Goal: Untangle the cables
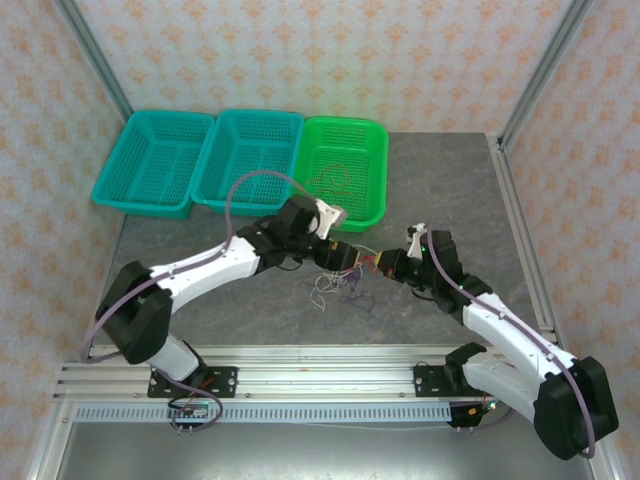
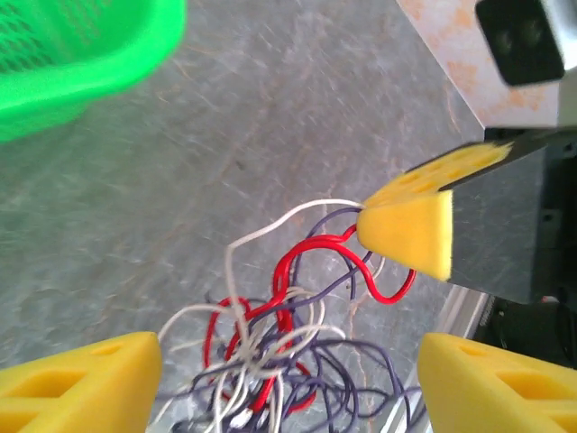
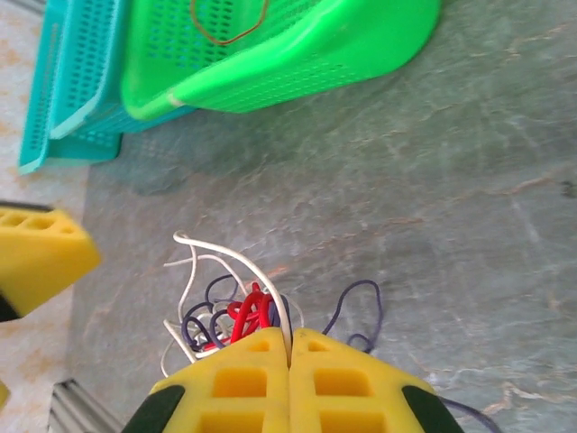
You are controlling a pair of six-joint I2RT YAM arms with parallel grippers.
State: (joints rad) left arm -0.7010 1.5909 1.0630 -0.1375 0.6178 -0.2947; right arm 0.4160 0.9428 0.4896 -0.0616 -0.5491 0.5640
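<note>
While the right end effector (image 3: 289, 343) pinches the cables (image 3: 245, 314) above the grey marbled table (image 1: 450, 200), the left end effector (image 2: 288, 365) gapes wide.

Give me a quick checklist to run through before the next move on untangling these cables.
1. Right pincer gripping the cables: ok, shut on red and white strands.
2. Left pincer ready to grab: ok, jaws wide apart, holding nothing.
3. Cables separated: not ok, red, white and dark strands are knotted in one clump.
4. An obvious free strand to pull: cannot tell, the loops overlap too much.
5. Green basket ready for a freed cable: ok, upright, with one loose loop lying inside.
</note>
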